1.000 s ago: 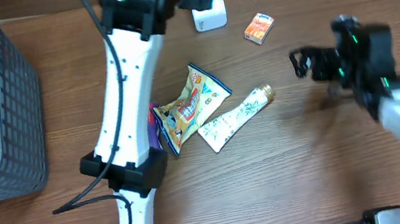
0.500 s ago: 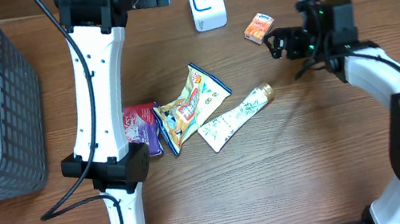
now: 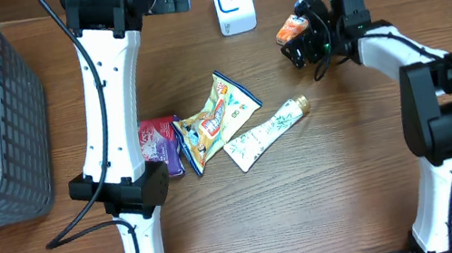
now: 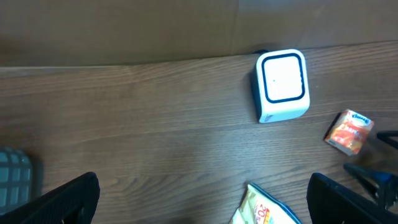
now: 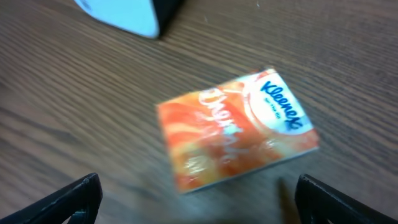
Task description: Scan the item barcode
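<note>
Spread right pincer [image 5: 200,198] hovers over a plastic-wrapped orange rectangular tissue pack [image 5: 236,130]; left pincer [image 4: 202,196] spread too.

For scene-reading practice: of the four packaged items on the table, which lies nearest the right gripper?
The orange Kleenex pack, lying apart by the right gripper; the other three cluster mid-table.

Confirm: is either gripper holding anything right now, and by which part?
Nothing held. Right gripper open above the Kleenex pack, not closed on it; left gripper open, empty.
</note>
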Robot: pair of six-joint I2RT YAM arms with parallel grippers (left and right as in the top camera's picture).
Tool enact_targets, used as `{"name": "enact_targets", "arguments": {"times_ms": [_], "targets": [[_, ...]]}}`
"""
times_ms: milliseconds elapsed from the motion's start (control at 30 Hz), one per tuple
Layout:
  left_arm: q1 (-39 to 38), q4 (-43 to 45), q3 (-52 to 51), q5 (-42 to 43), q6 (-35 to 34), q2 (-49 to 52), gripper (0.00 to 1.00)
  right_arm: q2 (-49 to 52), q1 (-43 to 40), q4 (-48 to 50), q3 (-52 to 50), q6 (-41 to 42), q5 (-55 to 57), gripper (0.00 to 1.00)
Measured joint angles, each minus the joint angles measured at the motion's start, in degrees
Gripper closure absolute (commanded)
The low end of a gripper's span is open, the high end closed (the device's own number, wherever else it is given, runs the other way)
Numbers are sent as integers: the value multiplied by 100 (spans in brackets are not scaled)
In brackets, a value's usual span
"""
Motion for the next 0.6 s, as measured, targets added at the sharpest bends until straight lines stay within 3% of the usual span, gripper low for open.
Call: {"name": "enact_targets", "arguments": {"times_ms": [367, 433, 533, 600], "targets": [[0, -96, 0, -122, -70, 0, 0, 660, 42, -7, 667, -876, 223, 1], [0, -98, 0, -125, -70, 0, 0, 691, 42, 24, 693, -942, 232, 11], [0, -107, 0, -136, -87, 0, 0, 715, 42, 28, 715, -977, 216, 45], [0, -127, 0, -140, -87, 0, 0, 723, 50, 79, 721, -1010, 221, 61]]}}
